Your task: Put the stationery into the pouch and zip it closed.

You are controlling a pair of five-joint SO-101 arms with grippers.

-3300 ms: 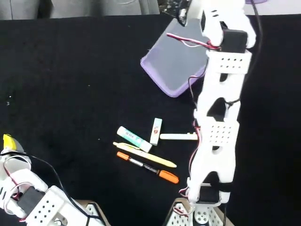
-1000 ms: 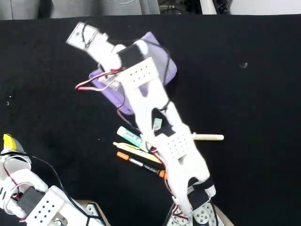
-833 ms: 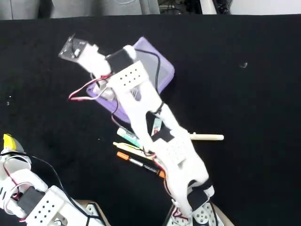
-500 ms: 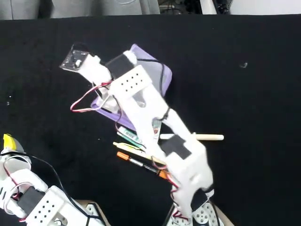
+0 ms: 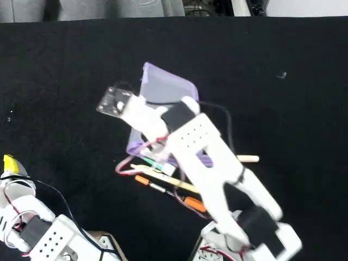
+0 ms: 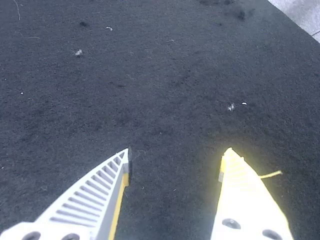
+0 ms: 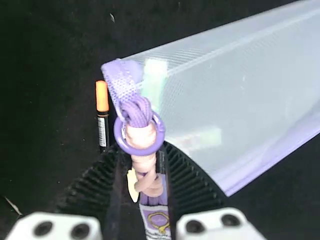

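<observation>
The translucent purple pouch (image 5: 166, 89) lies at the table's middle, its near end over the stationery. My right gripper (image 7: 141, 161) is shut on the purple loop and ring (image 7: 138, 131) at the pouch's (image 7: 240, 95) end. The right arm (image 5: 201, 147) crosses above the pile. An orange marker (image 5: 191, 203), a yellow pen (image 5: 163, 178) and a green-and-white tube (image 5: 156, 163) lie just beyond the pouch's near edge. A pale cream pen lies to their right. The orange marker (image 7: 101, 112) also shows beside the loop. My left gripper (image 6: 175, 155) stands open over bare black mat at the near left.
The table is covered with a black mat (image 5: 283, 109), with free room on the right and far left. The left arm's base (image 5: 38, 231) sits at the near left corner, away from the pouch.
The right arm swung back from the far side toward the near middle, dragging the pouch with it. The pouch now overlaps the stationery pile. The left arm kept still.
</observation>
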